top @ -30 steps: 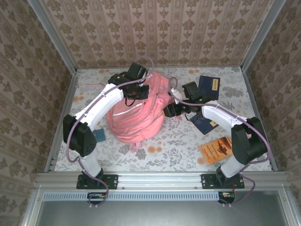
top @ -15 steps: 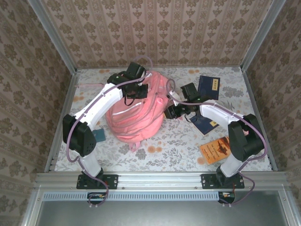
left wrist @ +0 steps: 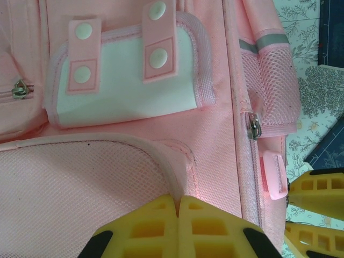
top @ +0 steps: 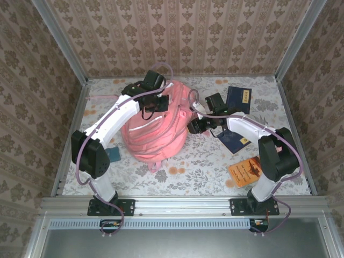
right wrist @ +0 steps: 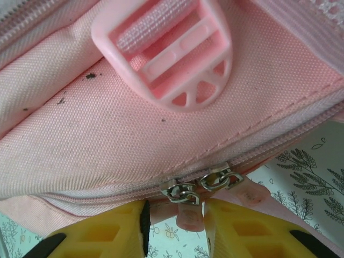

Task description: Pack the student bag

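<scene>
Cloth printed with flowers covers the surface (top: 204,161), boxed in by walls (top: 188,32) of damask wallpaper and an aluminium rail (top: 183,204) at the near edge. The student bag (top: 156,134) lies left of centre on the surface, with both arms bent over it. A dark blue book (top: 239,98) lies beyond the right arm (top: 250,129). A second blue book (top: 235,144) is half covered by that arm, and an orange book (top: 246,171) lies nearer the rail. A small teal thing (top: 113,154) beside the bag is cut off by the left arm (top: 115,121); what it is I cannot tell. From above, both sets of fingers are too small to read. The left wrist view brings out a white pocket (left wrist: 123,75) with snap tabs, and the left fingers (left wrist: 145,228) pressed together at the bag's piping; whether fabric is caught between them is unclear. The right wrist view brings out a pink buckle (right wrist: 172,59), two metal zip pulls (right wrist: 201,183) and the right fingers (right wrist: 102,234) slightly spread around a pink tab (right wrist: 189,217), a gap showing beside it.
</scene>
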